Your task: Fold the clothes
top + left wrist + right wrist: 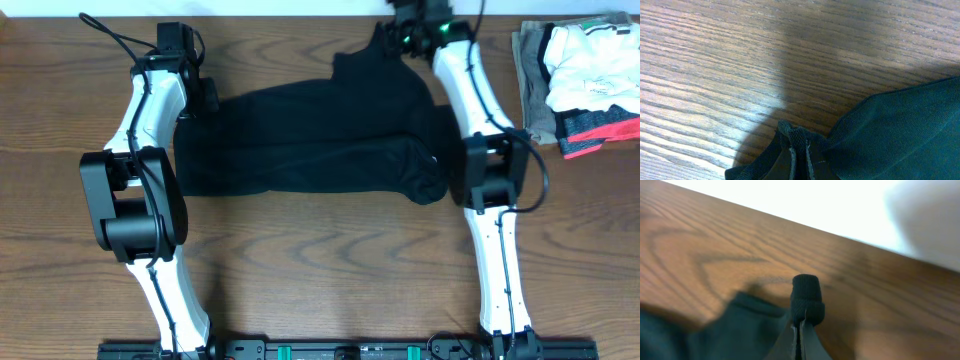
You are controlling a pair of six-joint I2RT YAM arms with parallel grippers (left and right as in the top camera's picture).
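Wood-grain table viewed from above, with a stack of white, grey and red-striped garments set aside at the upper right of the frame, well apart from the work. At centre lies the black shirt, spread as a wide band whose lower half appears doubled over. Left gripper, at the shirt's left edge, is closed on a bunched bit of hem, seen at the bottom of the left wrist view. Right gripper, at the garment's upper right corner near the table's far edge, is likewise clamped on the cloth, a small roll of it protruding above the fingertips. Pinching opposite ends presumably lets both arms carry one edge together, keeping the cloth taut so that the coming fold lands straight. Judged from this layout, folding is partway done.
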